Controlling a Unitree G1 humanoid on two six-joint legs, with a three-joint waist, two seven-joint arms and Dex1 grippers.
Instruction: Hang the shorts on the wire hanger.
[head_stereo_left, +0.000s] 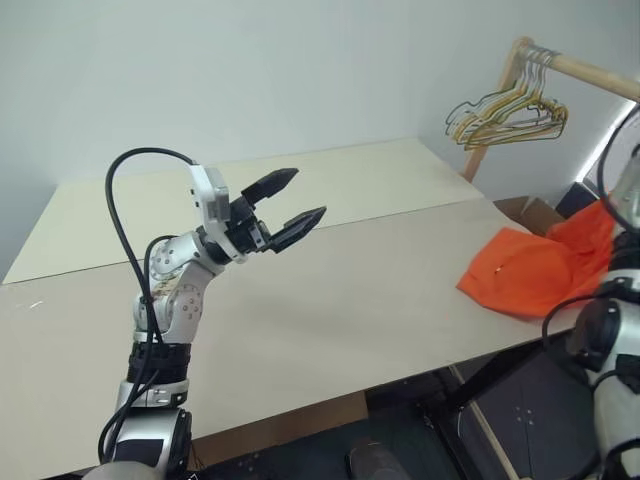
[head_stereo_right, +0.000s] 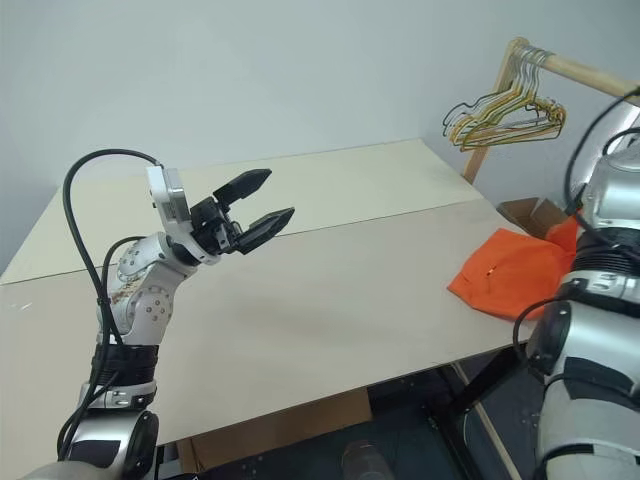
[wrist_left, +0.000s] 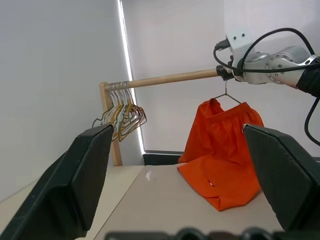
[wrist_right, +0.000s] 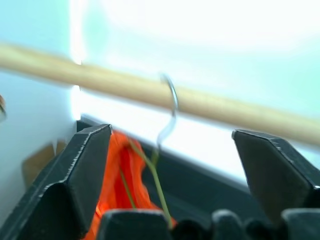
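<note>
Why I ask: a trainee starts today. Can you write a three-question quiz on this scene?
1. True or false: the wire hanger is hooked over the wooden rail.
2. Where does the lower part of the shorts lie?
A. on the table
B. on the floor
C. over the bunch of coloured hangers
3. Fill in: the left tool and the right tool both stand ____, holding nothing.

Key: 1 true; 2 A; 3 open.
</note>
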